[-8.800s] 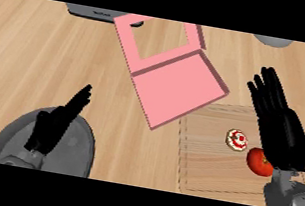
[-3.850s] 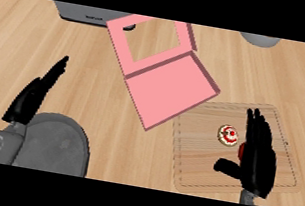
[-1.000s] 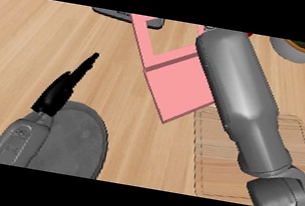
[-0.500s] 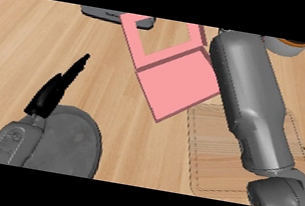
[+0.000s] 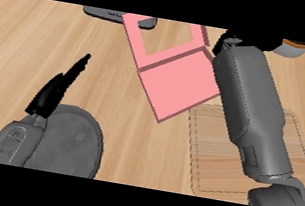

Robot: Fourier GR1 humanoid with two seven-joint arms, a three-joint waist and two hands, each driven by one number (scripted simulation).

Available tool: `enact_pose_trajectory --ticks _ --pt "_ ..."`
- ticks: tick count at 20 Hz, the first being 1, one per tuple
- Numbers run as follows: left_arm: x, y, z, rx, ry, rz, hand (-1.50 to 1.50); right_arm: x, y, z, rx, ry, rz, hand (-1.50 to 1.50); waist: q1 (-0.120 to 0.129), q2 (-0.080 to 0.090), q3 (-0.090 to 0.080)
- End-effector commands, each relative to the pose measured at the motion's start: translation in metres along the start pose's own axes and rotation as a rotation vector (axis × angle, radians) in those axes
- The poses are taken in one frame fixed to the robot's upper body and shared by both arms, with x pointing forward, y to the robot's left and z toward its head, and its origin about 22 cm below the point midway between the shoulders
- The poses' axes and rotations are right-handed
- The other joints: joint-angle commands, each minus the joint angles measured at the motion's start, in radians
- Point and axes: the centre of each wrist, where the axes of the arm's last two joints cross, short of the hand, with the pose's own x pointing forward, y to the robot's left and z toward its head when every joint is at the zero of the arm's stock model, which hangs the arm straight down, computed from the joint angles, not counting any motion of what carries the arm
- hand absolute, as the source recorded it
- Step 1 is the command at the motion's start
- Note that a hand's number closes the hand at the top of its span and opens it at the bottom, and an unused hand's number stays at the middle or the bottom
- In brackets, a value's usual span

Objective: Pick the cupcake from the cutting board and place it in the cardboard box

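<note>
pink flat cardboard box (image 5: pixel 178 81) under the right hand (image 5: pixel 222 39), grasp untellable; wooden cutting board (image 5: pixel 210 160) bare, cupcake probably carried.

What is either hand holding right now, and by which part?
Left hand: nothing, fingers straight. Right hand: barely visible beyond the forearm; any hold cannot be told.

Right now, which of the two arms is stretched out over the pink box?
The right arm, lying across the cutting board toward the pink box; the left hand rests apart.
</note>
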Motion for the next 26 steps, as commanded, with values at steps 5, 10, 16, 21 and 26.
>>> enact_pose_trajectory --ticks 5,10,16,21,26 --pt "0.001 -0.006 0.001 -0.006 -0.003 0.000 0.00 0.000 -0.022 0.024 -0.218 0.031 -0.499 -1.50 -0.003 0.001 0.002" --pt "-0.004 -0.001 0.000 0.014 0.014 -0.008 0.00 -0.010 -0.035 0.023 -0.236 0.064 -0.703 -1.50 -0.027 0.000 0.002" --pt "-0.015 0.016 0.011 0.061 0.043 -0.003 0.00 -0.045 -0.019 0.011 -0.383 0.060 -0.876 -1.50 -0.065 -0.011 0.002" --pt "-0.024 0.009 0.022 0.053 0.041 0.004 0.00 -0.070 -0.005 0.022 -0.475 0.024 -0.937 -1.50 -0.060 -0.017 0.000" --pt "-0.018 0.014 0.016 0.072 0.067 0.004 0.00 -0.111 0.017 0.027 -0.548 0.018 -0.956 -1.50 -0.096 -0.019 0.002"
